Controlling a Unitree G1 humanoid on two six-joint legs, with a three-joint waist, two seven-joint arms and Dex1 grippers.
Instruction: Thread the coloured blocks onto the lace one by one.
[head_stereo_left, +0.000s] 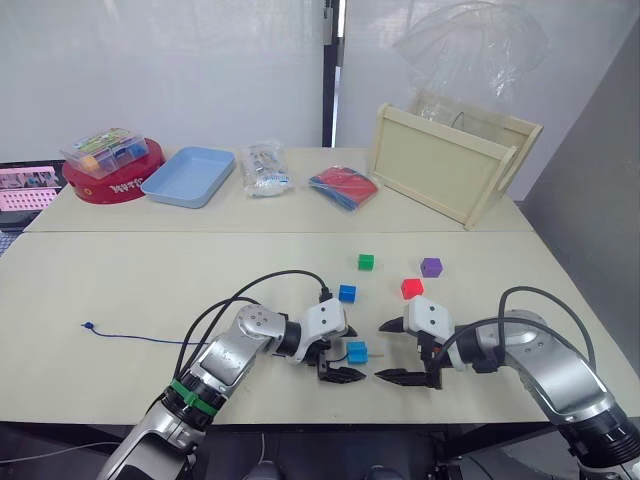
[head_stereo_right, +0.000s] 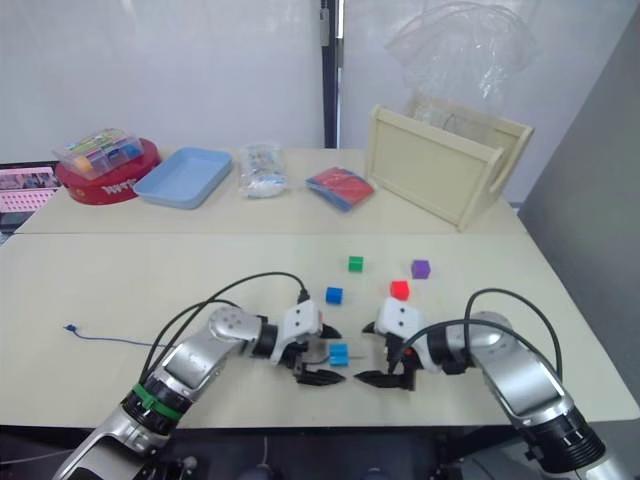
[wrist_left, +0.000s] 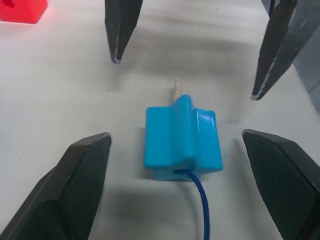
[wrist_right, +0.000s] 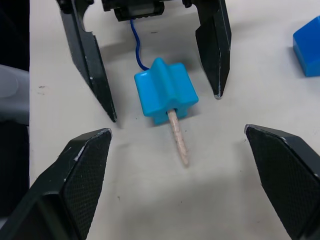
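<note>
Both grippers, left (head_stereo_left: 334, 361) and right (head_stereo_left: 402, 352), stand wide open and empty around the cyan block (head_stereo_left: 356, 351), already on the lace (wrist_left: 202, 212), whose pale tip (wrist_right: 178, 137) toward 3 o'clock could retreat if nudged.

Legible text, one item: white lettering on the side of the red round tin (head_stereo_left: 112, 184) at the far left of the table read partly as "WIT", with the remainder cut off and unclear. The packets inside the clear bag (head_stereo_left: 264, 168) carried print too small to read. The pink basket at the left edge showed rows of holes, not lettering. No other labels, numbers or signs could be made out.
</note>
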